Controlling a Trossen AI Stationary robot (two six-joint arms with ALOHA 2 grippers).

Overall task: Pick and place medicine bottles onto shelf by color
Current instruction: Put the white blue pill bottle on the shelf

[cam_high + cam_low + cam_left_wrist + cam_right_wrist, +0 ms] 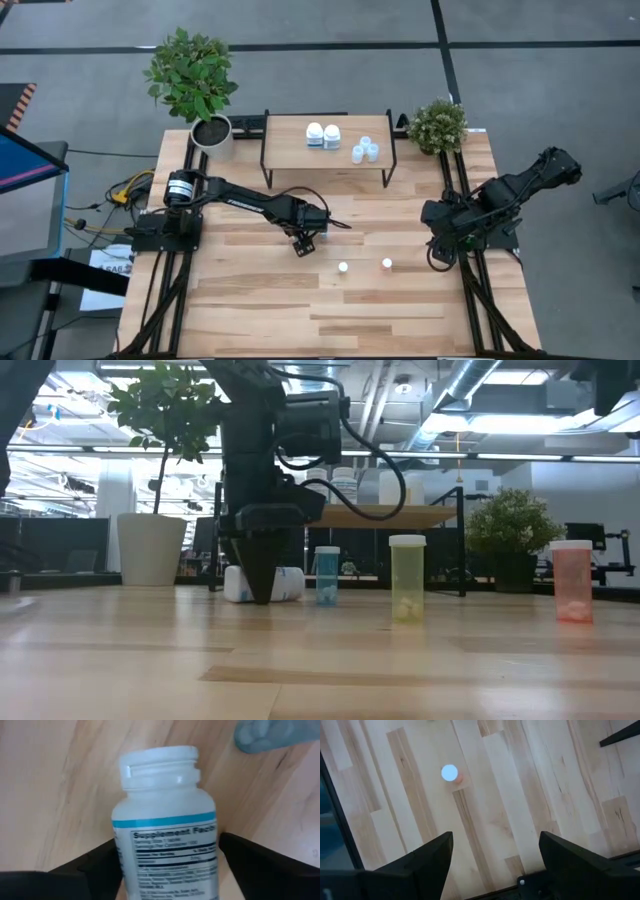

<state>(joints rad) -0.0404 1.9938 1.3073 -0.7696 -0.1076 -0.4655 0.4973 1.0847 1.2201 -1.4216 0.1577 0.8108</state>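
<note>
A white medicine bottle (165, 835) with a blue-banded label lies on its side on the table. My left gripper (167, 865) points down over it, open, with one finger on either side of its body; in the low view the fingertips (262, 588) reach down to the bottle (288, 584). A bluish bottle (327, 575), a yellow-green one (407, 578) and an orange one (572, 581) stand upright on the table. The shelf (295, 155) carries two white bottles (323, 135) and three pale-blue ones (366, 150). My right gripper (495, 855) hangs open above the table's right side.
A potted plant (190, 75) in a white pot (211, 131) stands at the table's far left and a smaller plant (437, 125) at the far right, flanking the shelf. Bare wood lies along the near half of the table (320, 320).
</note>
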